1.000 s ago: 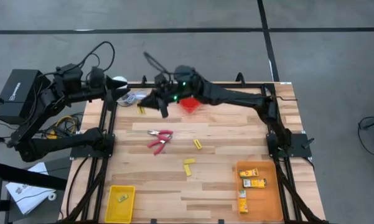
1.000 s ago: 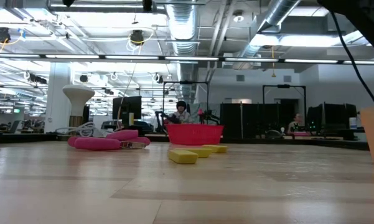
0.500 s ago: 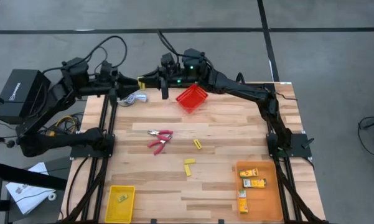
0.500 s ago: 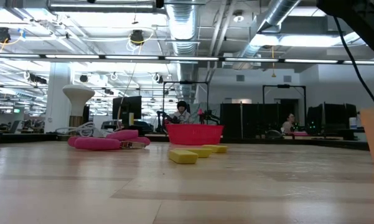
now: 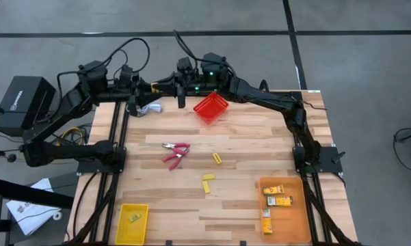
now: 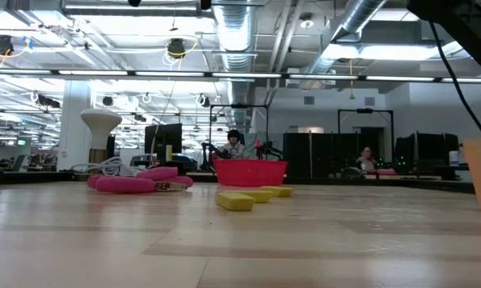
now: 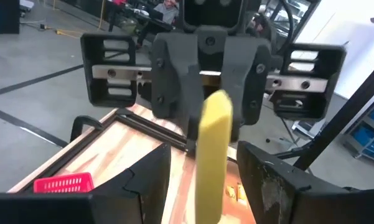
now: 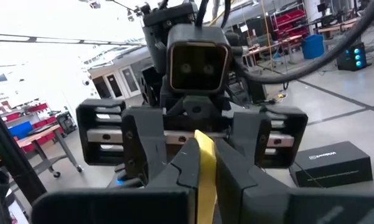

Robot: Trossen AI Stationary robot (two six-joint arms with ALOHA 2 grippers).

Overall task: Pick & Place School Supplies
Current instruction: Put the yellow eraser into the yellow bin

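Tabletop's far edge: right fingers (image 5: 165,87) pinch yellow piece (image 5: 155,89); left fingers (image 5: 145,89) wide, facing.

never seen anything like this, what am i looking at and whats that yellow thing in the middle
Two robot arms work at a wooden table. One camera looks down from above, one sits at table level, and one rides on each wrist. At the table's far edge the right tool pinches a yellow piece, holding it between the open fingers of the left tool. On the table lie red-handled scissors, three loose yellow bits, a red bin, a yellow bin and an orange bin holding small boxes.
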